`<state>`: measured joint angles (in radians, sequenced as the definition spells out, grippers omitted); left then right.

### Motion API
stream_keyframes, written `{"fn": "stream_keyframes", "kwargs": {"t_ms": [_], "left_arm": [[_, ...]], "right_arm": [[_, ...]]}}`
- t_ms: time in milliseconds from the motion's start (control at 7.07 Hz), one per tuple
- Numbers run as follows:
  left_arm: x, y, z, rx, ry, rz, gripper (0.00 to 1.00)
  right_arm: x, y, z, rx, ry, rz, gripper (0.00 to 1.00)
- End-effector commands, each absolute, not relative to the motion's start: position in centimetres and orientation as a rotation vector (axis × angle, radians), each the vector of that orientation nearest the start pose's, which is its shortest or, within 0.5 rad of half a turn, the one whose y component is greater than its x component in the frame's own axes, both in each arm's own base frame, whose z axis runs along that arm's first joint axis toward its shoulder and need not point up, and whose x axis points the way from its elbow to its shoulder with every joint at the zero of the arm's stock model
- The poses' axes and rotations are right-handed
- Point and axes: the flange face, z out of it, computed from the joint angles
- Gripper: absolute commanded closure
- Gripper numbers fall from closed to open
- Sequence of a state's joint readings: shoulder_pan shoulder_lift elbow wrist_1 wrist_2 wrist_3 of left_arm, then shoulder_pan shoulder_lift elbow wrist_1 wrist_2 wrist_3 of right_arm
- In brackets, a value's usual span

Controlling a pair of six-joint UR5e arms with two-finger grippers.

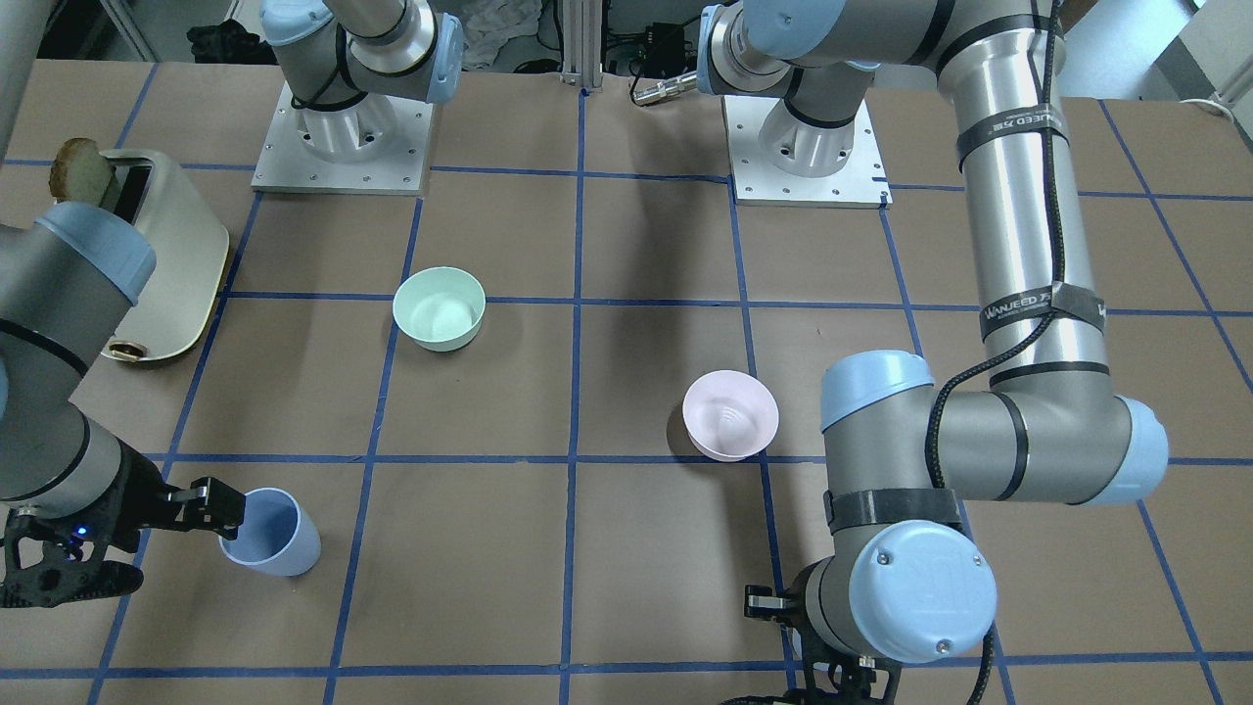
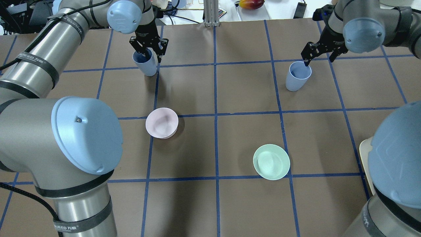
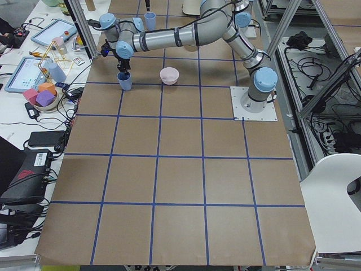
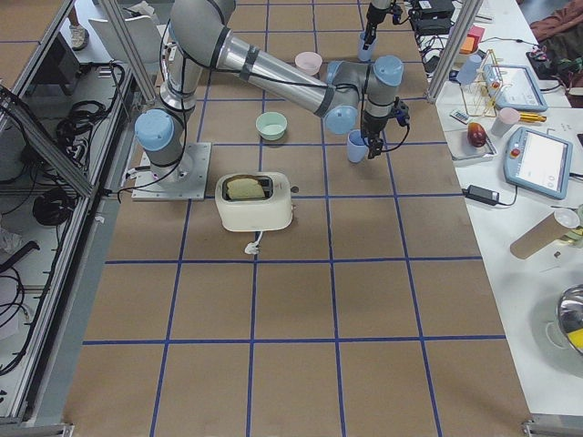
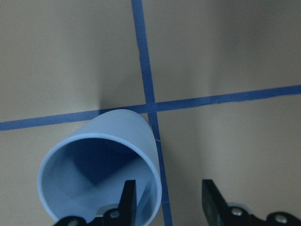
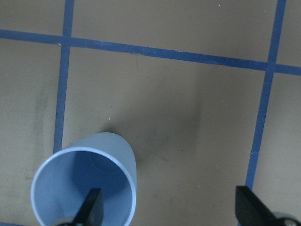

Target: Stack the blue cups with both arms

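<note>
Pale blue-grey plastic, the left arm's cup [image 5: 120, 132] stands upright on the brown paper table [image 2: 246, 131], right beneath the left gripper [image 5: 168, 201]. That gripper points straight down with its fingers spread. One fingertip [image 5: 128, 195] sits over the cup's mouth close to the inner wall, and the other is outside, so the two straddle the wall on one side. Neither finger presses on the plastic.

The right arm's cup [image 6: 70, 174], its twin, also stands upright, under one side of the right gripper [image 6: 169, 212]. This gripper is spread wider. One finger [image 6: 91, 207] hangs over the cup's mouth, and the other is well out over bare paper, clear of the cup. Whether either inner finger reaches below its cup's rim cannot be told.

The two cups are well apart, each under its own gripper, with blue tape grid lines [image 2: 215, 98] crossing the paper between them.

A pale pink bowl [image 2: 161, 122] sits back from the left gripper, toward the robot's base. A mint green bowl [image 2: 271, 162] lies further back from the right gripper, toward the base and a little inward. Outward from the right gripper and back toward that arm's base stands a cream toaster [image 1: 181, 255] with a slice of toast [image 1: 78, 171] poking out of it.
</note>
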<state>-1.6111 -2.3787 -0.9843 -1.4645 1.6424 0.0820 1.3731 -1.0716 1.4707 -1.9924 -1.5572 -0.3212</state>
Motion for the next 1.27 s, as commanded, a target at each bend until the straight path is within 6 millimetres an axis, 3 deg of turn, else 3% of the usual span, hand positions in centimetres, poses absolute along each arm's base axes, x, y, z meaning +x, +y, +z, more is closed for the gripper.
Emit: {"fn": "stream_keyframes", "kwargs": {"t_ms": [0,283,566,708,849,991,1132], "left_arm": [[-15.8,-77.0,26.4,0.223,3.023,0.172,1.00],[-16.8,-76.4,28.5,0.252,3.027,0.150,1.00],[-23.8,-72.7,32.7,0.307,3.028,0.147,1.00],[-27.1,-70.5,34.1,0.236,3.033,0.160,1.00],[-31.1,-67.9,34.7,0.069,3.091,0.216,1.00],[-34.8,-65.3,34.5,-0.084,3.113,0.254,1.00],[-36.1,-63.7,35.0,-0.112,3.112,0.253,1.00]], "right_arm": [[0.3,-68.2,27.8,-0.130,3.126,-0.022,0.00],[1.0,-68.5,27.1,-0.092,3.054,-0.030,0.00],[1.0,-68.5,26.3,-0.083,3.046,-0.013,0.00],[0.9,-68.7,25.6,-0.092,3.046,0.000,0.01],[0.9,-68.7,25.4,-0.085,3.044,0.005,0.13],[0.8,-68.7,25.2,-0.087,3.049,0.011,0.41],[0.7,-68.6,25.0,-0.092,3.057,0.026,0.63]]}}
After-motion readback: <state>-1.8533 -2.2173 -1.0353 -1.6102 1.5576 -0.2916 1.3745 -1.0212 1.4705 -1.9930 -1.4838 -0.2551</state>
